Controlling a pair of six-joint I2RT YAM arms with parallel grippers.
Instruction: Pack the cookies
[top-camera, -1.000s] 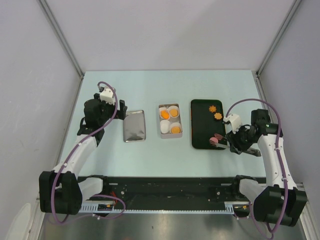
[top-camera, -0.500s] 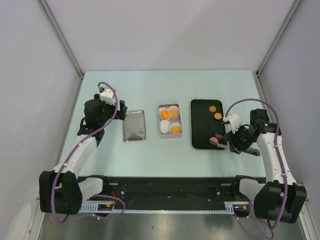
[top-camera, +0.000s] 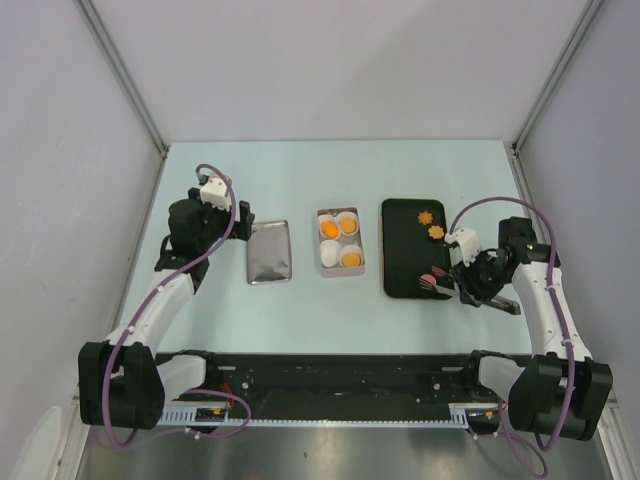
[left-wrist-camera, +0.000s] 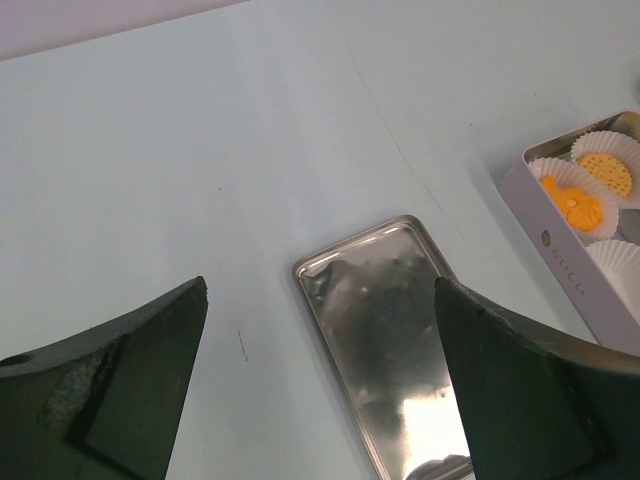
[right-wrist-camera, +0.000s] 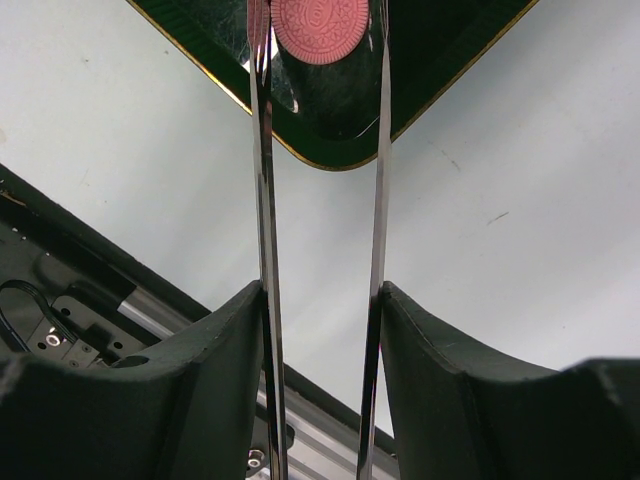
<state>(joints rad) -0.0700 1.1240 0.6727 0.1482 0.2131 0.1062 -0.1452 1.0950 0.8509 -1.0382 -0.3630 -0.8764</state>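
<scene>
The right fingers (right-wrist-camera: 470, 400) carry two long, thin metal blades (right-wrist-camera: 265, 200), and the blade tips stand on either side of the pink cookie (right-wrist-camera: 322, 30). They bracket it closely, but I cannot tell whether they actually press on it or only flank it. The cookie is a flat round disc with an embossed pattern. It sits at the near right corner of the black tray (right-wrist-camera: 330, 120), which is glossy enough to mirror the blades and has a fine gold line along its edge.

The step in hand looks like the pick of this pink cookie. The next move calls for a firm but gentle pinch on its thin rim. After that comes a straight lift and a carry leftward to the box (left-wrist-camera: 575, 275).

The box is pale and rectangular and holds pleated white paper cups. Three of them hold orange cookies (left-wrist-camera: 580, 205), and one empty cup (left-wrist-camera: 625, 260) is the likely target. Two flower-shaped orange cookies (top-camera: 427, 216) remain at the far end of the tray.

Left of the box lies a shiny metal lid (left-wrist-camera: 385, 330) with rounded corners. The left fingers (left-wrist-camera: 520, 390) hang above it, spread wide with nothing between them. The bench (top-camera: 300, 170) is smooth, matte and pale blue.
</scene>
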